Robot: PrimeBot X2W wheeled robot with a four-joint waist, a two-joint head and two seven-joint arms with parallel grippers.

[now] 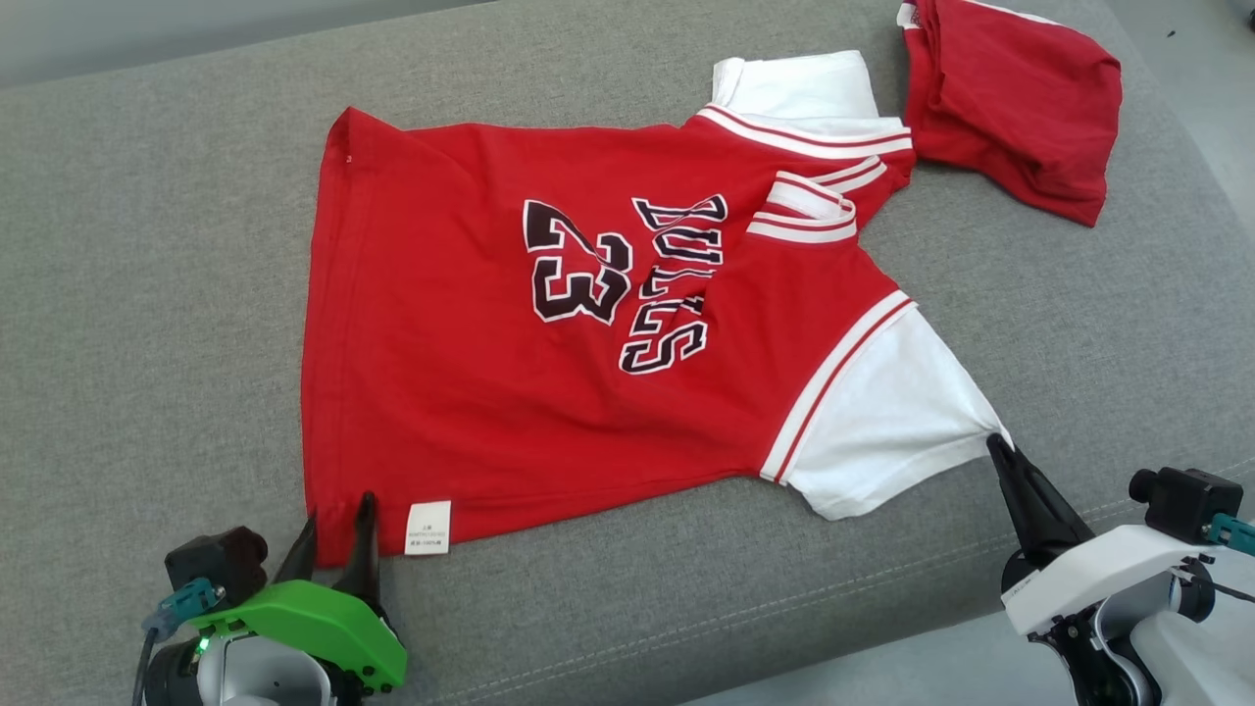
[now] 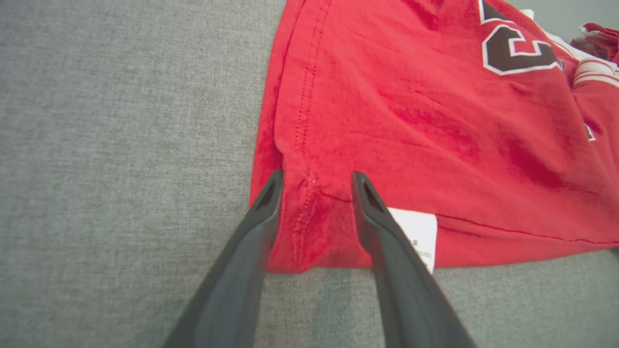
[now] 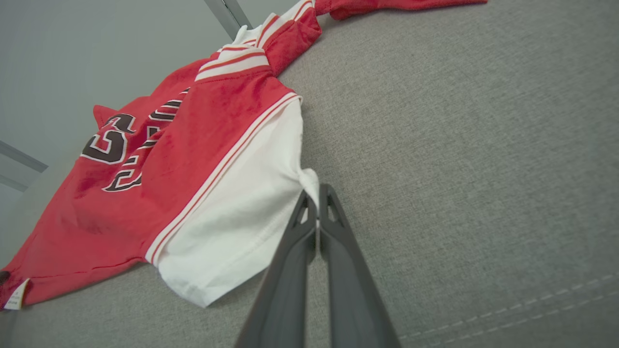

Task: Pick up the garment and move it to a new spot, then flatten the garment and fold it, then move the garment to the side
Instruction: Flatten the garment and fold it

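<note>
Flattening step: garment (image 1: 471, 392) sleeve (image 1: 882, 422) being pinched by right gripper (image 1: 998, 446); hem corner (image 2: 314, 222) being straddled by parted left gripper (image 1: 340, 512); closing needed next.

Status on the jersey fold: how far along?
Done: the jersey lies spread nearly flat on the cushion, print up.
In hand: the right gripper is shut on the near sleeve tip; the left gripper is open astride the hem corner by the label.
Left: no fold made yet, then the move aside.
</note>
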